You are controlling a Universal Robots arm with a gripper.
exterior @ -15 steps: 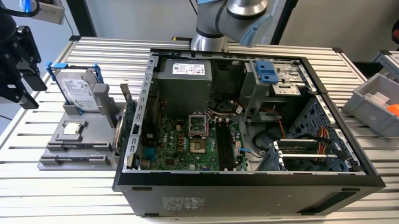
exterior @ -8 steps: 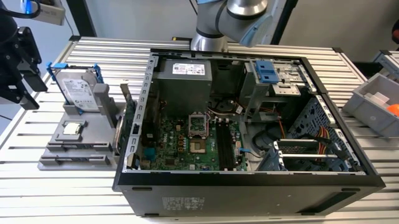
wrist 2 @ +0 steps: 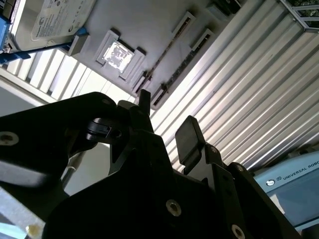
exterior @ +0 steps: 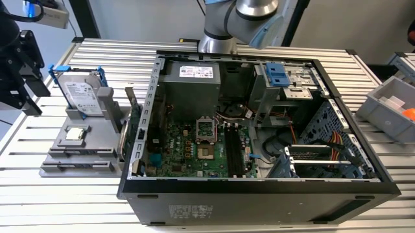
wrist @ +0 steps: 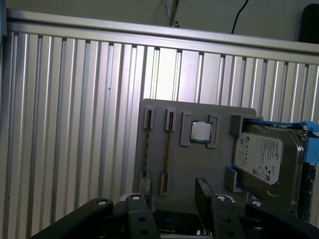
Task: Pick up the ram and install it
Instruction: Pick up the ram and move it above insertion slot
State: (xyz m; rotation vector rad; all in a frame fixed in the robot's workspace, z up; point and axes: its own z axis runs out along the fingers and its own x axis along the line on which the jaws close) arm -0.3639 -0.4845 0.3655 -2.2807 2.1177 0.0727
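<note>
My gripper [exterior: 31, 80] hangs at the exterior view's left edge, above the table and clear of the grey fixture [exterior: 55, 170]. Its black fingers [wrist: 203, 188] stand apart in both wrist views, so the gripper [wrist: 174, 191] [wrist 2: 164, 117] is open with nothing between them. The fixture [wrist: 219, 112] has two narrow slots [wrist: 167, 149]. A thin dark strip runs along each slot, and I cannot tell whether either strip is the ram. The open computer case [exterior: 259, 191] sits mid-table with its motherboard [exterior: 194, 150] exposed.
On the fixture stand a silver hard drive [exterior: 81, 97] in blue rails and a small square processor [wrist: 201, 131]. A green expansion card [exterior: 134, 128] stands upright between fixture and case. Grey bins [exterior: 389, 109] sit at the exterior view's right. The arm's base [exterior: 220, 36] rises behind the case.
</note>
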